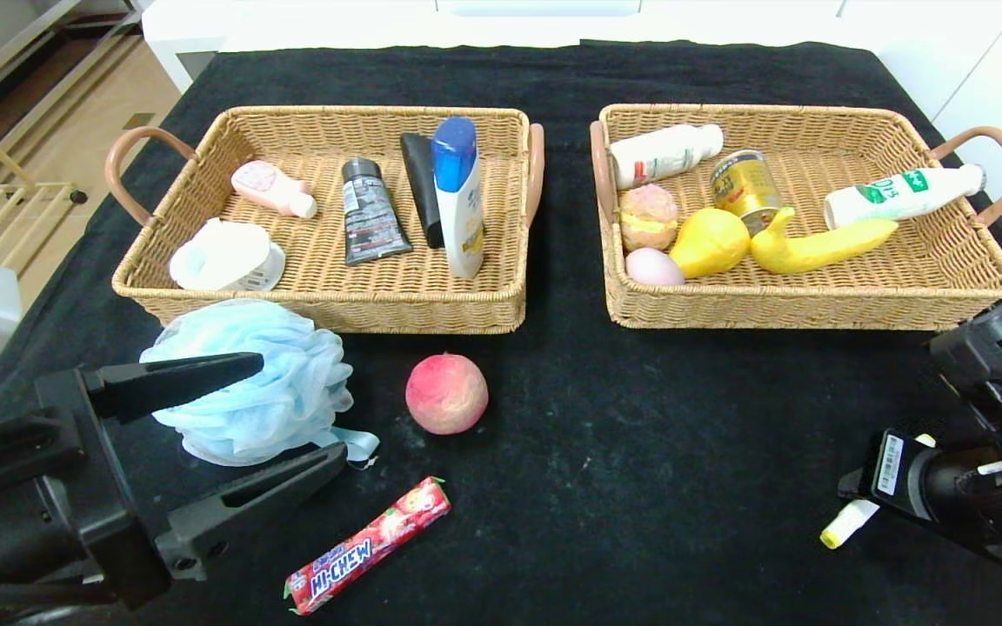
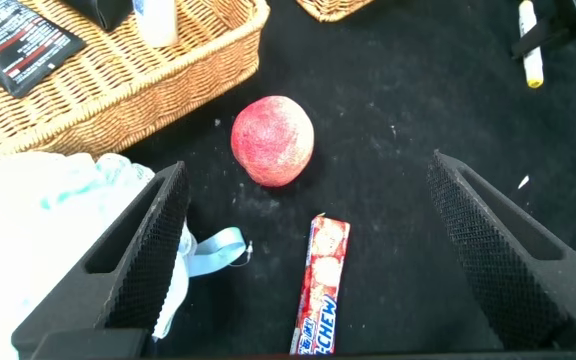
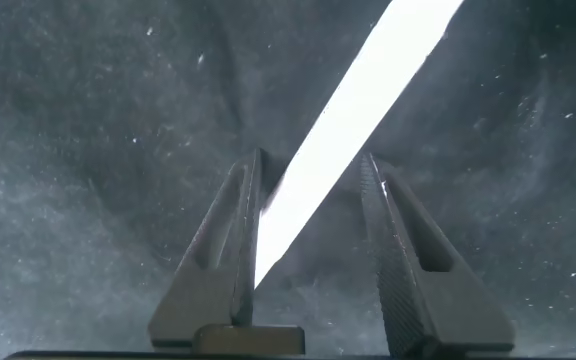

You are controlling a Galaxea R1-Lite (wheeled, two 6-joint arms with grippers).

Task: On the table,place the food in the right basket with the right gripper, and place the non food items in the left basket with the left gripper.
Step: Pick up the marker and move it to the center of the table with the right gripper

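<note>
Baskets sit side by side at the far end of the black-covered bench (image 1: 640, 452): the left basket (image 1: 327, 304) holds tubes and bottles, the right basket (image 1: 814, 304) a banana, a can, bottles and other food. On the cloth in front of the left basket lies a pale blue bath sponge (image 1: 249, 391), with the left pincer (image 1: 297, 409) spread wide open beside it, one finger lying over the sponge's near side, gripping nothing. A pink peach (image 1: 446, 393) rests just right of the sponge, apart from it. Nearer the robot, a red candy stick (image 1: 370, 546) lies at a slant on the cloth. At the near right corner the right pincer (image 3: 313, 225) is down at the cloth, its two fingers set either side of a slim white tube with a yellow cap (image 1: 847, 524), partly closed and close against it; they are not yet gripping it.
</note>
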